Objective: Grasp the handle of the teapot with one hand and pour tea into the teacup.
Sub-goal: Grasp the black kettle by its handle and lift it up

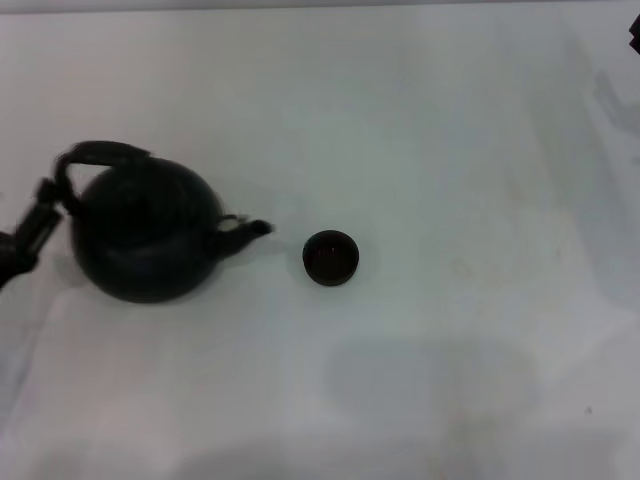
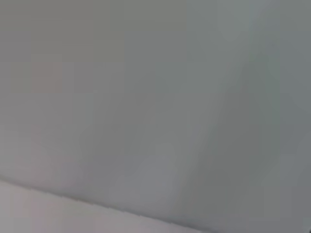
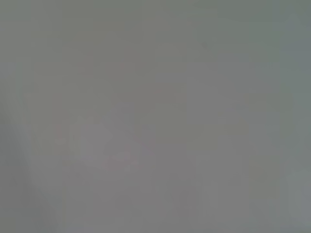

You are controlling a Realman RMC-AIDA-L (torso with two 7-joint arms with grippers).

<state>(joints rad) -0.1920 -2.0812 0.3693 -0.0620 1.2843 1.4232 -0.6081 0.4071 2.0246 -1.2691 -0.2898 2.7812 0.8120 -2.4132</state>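
Note:
In the head view the round black teapot point(image 1: 145, 232) sits on the left of the white table, its short spout point(image 1: 250, 230) pointing right at the teacup point(image 1: 330, 257). That small dark cup stands upright a short gap from the spout tip. The arched handle point(image 1: 100, 153) loops over the pot's far left side and looks blurred. My left gripper point(image 1: 50, 200) comes in from the left edge and is open by the handle's left end. Only a dark tip of my right gripper point(image 1: 635, 35) shows at the top right corner. Neither wrist view shows any of these things.
The white table point(image 1: 450, 150) stretches right of and behind the cup. A faint edge line point(image 2: 97, 203) crosses the left wrist view; the right wrist view is plain grey surface.

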